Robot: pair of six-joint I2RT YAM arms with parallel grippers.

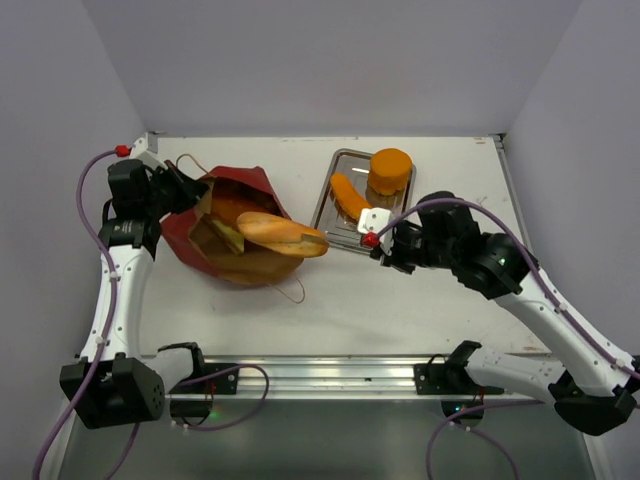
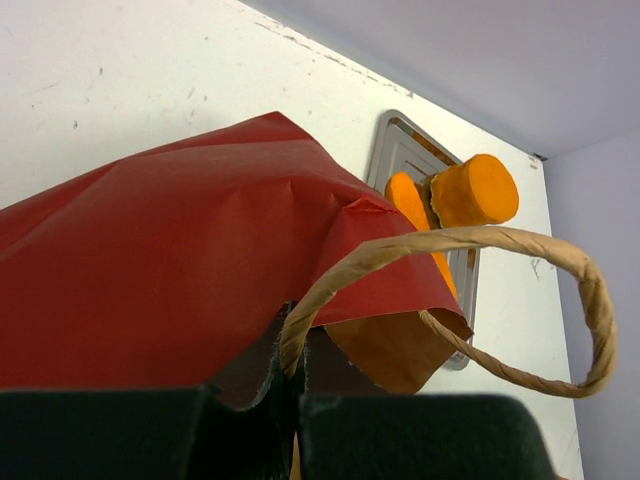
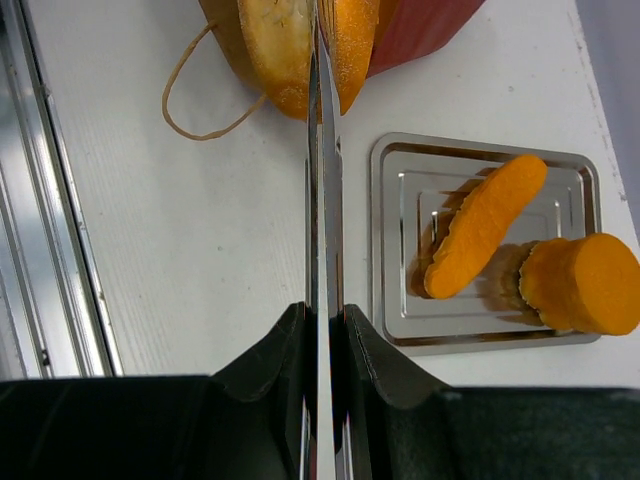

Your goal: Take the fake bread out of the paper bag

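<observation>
At left, jaws clamp the paper bag; right jaws, metal tongs.

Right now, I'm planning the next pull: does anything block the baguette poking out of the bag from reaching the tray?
Nothing visible does: the baguette's tip is already at the near left corner of the tray.

Left arm stretches forward, left gripper clamped on the paper bag rim; right arm bends inward, right gripper pinching metal tongs.
</observation>
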